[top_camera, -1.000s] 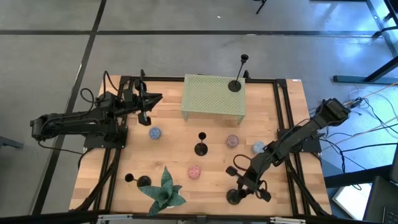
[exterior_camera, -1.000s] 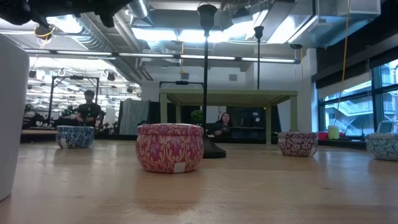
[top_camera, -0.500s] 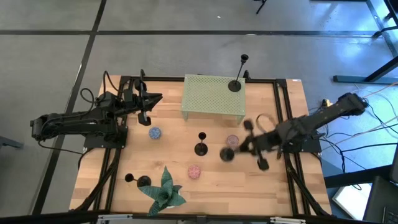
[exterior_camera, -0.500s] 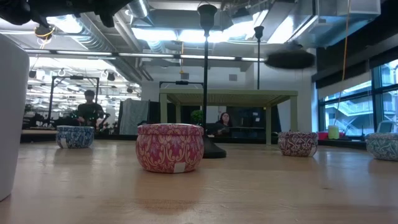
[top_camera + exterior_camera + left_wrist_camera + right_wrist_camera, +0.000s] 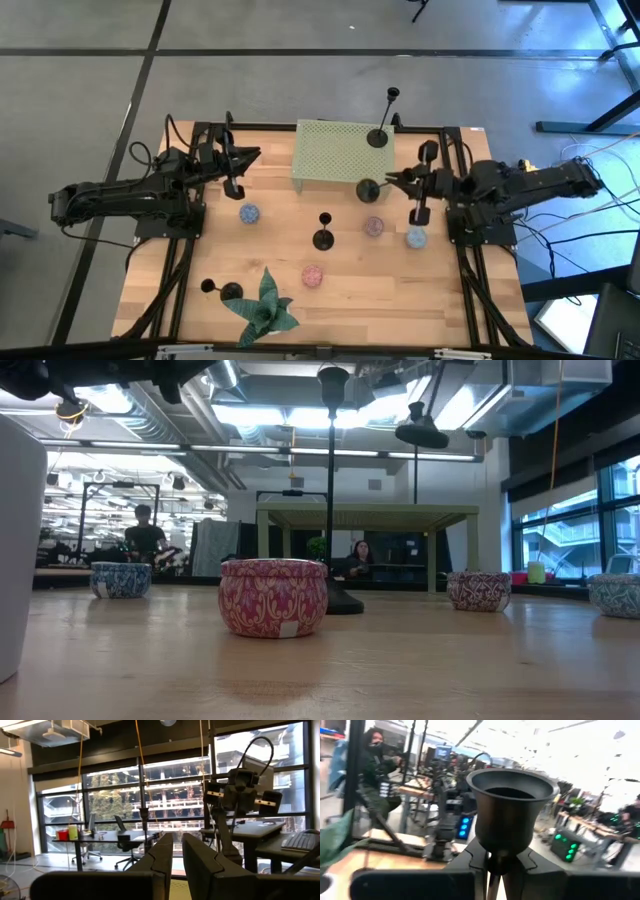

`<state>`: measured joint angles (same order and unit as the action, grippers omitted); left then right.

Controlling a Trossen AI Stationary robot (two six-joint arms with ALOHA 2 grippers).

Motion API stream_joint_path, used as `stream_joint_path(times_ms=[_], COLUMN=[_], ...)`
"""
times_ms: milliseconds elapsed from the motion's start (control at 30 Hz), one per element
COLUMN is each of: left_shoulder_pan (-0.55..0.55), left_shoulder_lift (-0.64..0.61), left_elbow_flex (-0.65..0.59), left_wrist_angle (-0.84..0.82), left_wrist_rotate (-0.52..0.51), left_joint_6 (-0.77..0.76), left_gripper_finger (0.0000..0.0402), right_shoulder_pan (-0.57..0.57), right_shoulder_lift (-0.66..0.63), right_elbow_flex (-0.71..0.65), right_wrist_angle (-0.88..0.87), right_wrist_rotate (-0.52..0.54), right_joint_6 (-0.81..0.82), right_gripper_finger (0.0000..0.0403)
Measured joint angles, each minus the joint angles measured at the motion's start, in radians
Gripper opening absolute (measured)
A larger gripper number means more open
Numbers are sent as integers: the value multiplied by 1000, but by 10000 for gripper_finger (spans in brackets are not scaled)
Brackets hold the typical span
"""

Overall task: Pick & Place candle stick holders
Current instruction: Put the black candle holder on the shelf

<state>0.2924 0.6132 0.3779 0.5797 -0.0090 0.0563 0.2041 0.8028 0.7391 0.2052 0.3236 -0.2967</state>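
Observation:
My right gripper [image 5: 397, 181] is shut on a black candle stick holder [image 5: 368, 190], hanging above the table just in front of the green mesh stand [image 5: 335, 160]. Its cup [image 5: 510, 802] fills the right wrist view. A second holder [image 5: 378, 137] stands by its disc base on the stand. A third [image 5: 323, 238] stands mid-table, and another [image 5: 230, 292] stands near the front left. My left gripper [image 5: 250, 157] hovers shut over the far left of the table, holding nothing. My right gripper pinches the holder's thin stem [image 5: 493, 881] just under the cup between its two fingers [image 5: 465, 865]. The fingers come roughly level from the table's right side, across the stem. The holder hangs nearly upright and clear of the table, its disc base [image 5: 421, 434] lowest.
Small patterned tins sit on the table: blue [image 5: 248, 213], pink [image 5: 373, 227], blue [image 5: 415, 237] and red [image 5: 312, 275]. A green star-shaped plant [image 5: 265, 310] lies at the front left. People show in the room beyond the table.
My right gripper has risen from the front right of the table and swung toward the far edge, turning from pointing down to roughly level. The holder it grips has been lifted clear of the table and carried to the front of the green stand.

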Motion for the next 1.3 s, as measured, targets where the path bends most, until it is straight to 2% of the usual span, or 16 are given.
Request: stream_joint_path(times_ms=[167, 433, 633, 833, 1067, 1300], left_shoulder_pan=[0, 0, 0, 0, 0, 0], left_shoulder_lift=[0, 0, 0, 0, 0, 0], left_elbow_flex=[0, 0, 0, 0, 0, 0], left_wrist_angle=[0, -1, -1, -1, -1, -1], left_wrist_rotate=[0, 0, 1, 1, 1, 1], left_joint_6=[0, 0, 0, 0, 0, 0], left_gripper_finger=[37, 37, 37, 37, 37, 37], right_shoulder_pan=[-68, -200, -289, -375, -418, -418], right_shoulder_lift=[0, 1, 9, 10, 15, 15], right_elbow_flex=[0, 0, 0, 0, 0, 0], right_wrist_angle=[30, 9, -25, -103, -120, -121], right_wrist_rotate=[-2, -2, -2, -2, -2, -2], right_joint_6=[0, 36, 118, 190, 194, 192], right_gripper_finger=[44, 31, 45, 30, 51, 30])
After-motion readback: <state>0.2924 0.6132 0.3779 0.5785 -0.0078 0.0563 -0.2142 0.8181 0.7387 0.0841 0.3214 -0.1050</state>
